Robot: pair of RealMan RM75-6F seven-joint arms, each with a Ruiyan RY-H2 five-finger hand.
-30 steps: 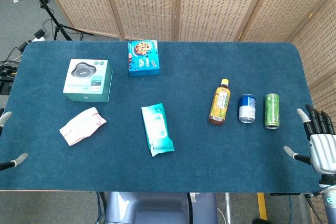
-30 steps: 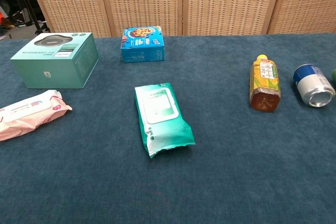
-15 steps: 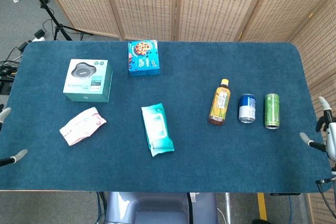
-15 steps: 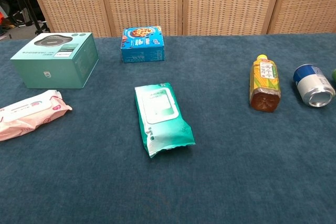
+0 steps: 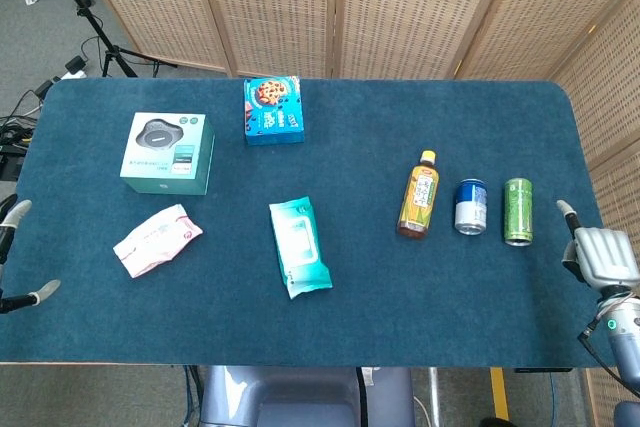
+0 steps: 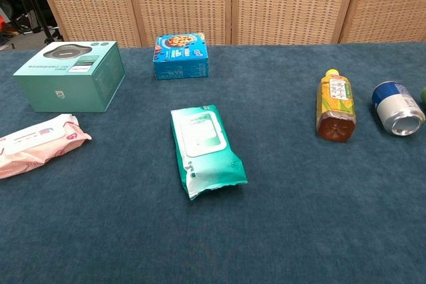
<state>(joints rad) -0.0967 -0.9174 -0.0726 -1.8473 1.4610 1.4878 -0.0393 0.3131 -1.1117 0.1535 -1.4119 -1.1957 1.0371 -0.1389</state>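
while i sat at the controls, this was what the two cameras gave me:
right hand: my right hand [image 5: 598,257] hung at the right edge of the surface [image 5: 360,127], holding nothing; i saw mostly its back with one fingertip poking up, so i could not tell whether the fingers were spread or curled.
left hand: my left hand [image 5: 14,257] showed only as a couple of fingertips at the left edge, apart from each other and empty; the rest was out of frame, so its state i could not tell.
green can: the green can [image 5: 517,211] lay on its side near my right hand, not touched.
blue can: the blue can [image 5: 470,206] lay just beside the green one.
bottle: the orange bottle [image 5: 419,194] lay just left of the blue can.
pink packet: the pink packet [image 5: 157,239] lay flat, nearest my left hand, well apart from it.
teal wipes: the teal wipes pack [image 5: 299,247] lay mid-surface.
boxes: the mint box [image 5: 168,153] and the blue biscuit box [image 5: 273,109] sat further back.
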